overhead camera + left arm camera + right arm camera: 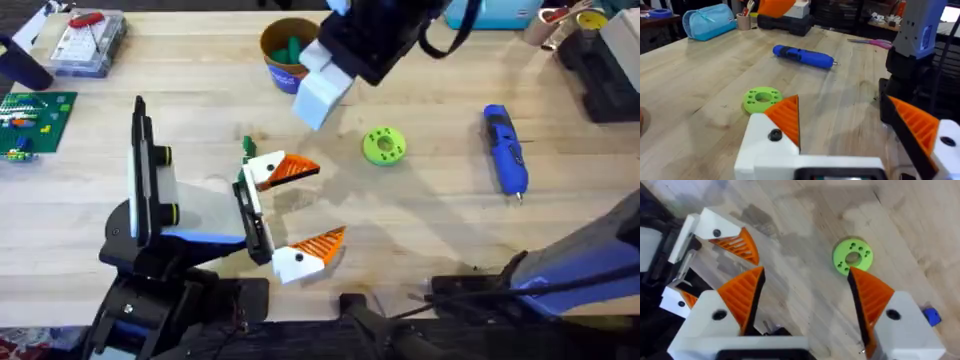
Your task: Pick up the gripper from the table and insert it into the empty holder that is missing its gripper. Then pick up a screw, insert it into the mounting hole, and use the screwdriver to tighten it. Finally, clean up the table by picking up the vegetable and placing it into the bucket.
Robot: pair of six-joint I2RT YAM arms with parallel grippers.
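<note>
My left gripper [325,203] stands open and empty at mid-table. Both of its white fingers with orange pads sit on the holder [254,212], a narrow black bar. A dark screw head [774,134] shows in one finger. High over the table's far middle hangs my right gripper [807,280], also open and empty, looking down on the left arm's fingers [735,240]. The blue screwdriver [505,148] lies on the right, apart from both grippers. The bucket [283,62] stands at the far middle with the green vegetable [291,47] inside it.
A lime-green disc [383,145] with holes lies between my left gripper and the screwdriver. A tall black upright plate [140,160] stands at the left. A clear box [90,42] and a green board [35,115] are far left, with clutter at the far right.
</note>
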